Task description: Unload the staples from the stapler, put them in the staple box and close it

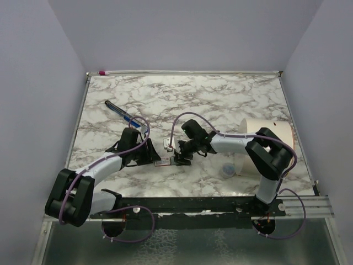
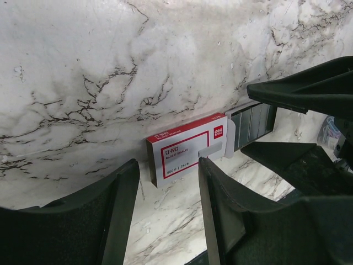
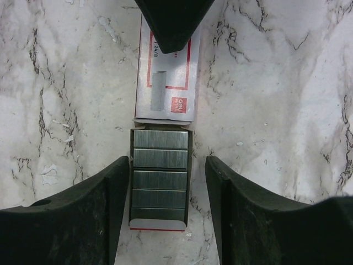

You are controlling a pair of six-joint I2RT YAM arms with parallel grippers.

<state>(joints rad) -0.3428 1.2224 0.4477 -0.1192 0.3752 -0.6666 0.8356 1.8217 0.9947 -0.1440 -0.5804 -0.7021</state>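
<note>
The black stapler (image 1: 122,114) with blue trim lies at the back left of the marble table, away from both grippers. A small white box with red print (image 2: 185,149) lies between the grippers; it also shows in the right wrist view (image 3: 165,83). Its tray is slid out and holds several grey staple strips (image 3: 160,176), which also show in the left wrist view (image 2: 252,122). My left gripper (image 2: 165,185) is open and empty just short of the box. My right gripper (image 3: 165,182) is open, with its fingers on either side of the tray. Both grippers are apart from the box.
A big white cylinder tub (image 1: 270,132) lies at the right. A small clear container (image 1: 227,168) sits to the left of it. A pink-capped white rod (image 1: 105,72) lies along the back edge. Grey walls enclose the table (image 1: 220,94).
</note>
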